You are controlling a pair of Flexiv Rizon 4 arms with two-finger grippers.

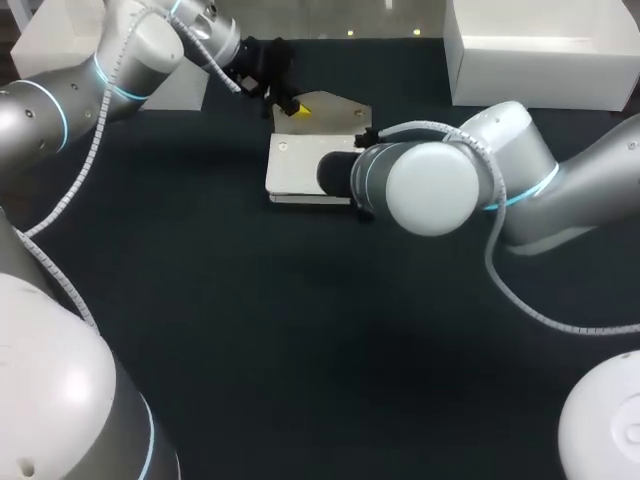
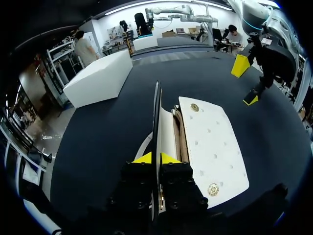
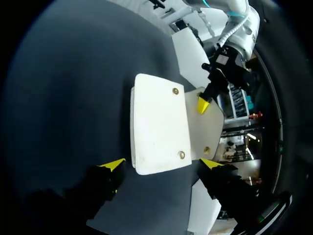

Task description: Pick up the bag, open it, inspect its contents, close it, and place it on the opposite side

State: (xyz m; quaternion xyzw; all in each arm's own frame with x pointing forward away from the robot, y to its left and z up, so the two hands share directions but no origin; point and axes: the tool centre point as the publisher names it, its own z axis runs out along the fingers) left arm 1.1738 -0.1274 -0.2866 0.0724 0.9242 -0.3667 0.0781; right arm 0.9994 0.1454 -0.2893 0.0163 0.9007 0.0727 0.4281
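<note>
One white bag (image 1: 305, 165) lies flat on the table towards its far side. Its flap (image 2: 156, 112) stands raised, pinched edge-on by the left gripper (image 2: 156, 157). The right gripper (image 3: 161, 164) hovers over the body, fingers spread, gripping nothing. Risks noted: the thin flap may slip from the pinch, or the unrestrained body may drag if the left arm pulls. Long axis runs left to right, mouth towards the far edge.

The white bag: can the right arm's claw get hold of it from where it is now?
Probably yes. The right claw is open, its fingers spread wider than the bag, and nothing lies between claw and bag. The left claw holds only the lifted flap on the far side.
</note>
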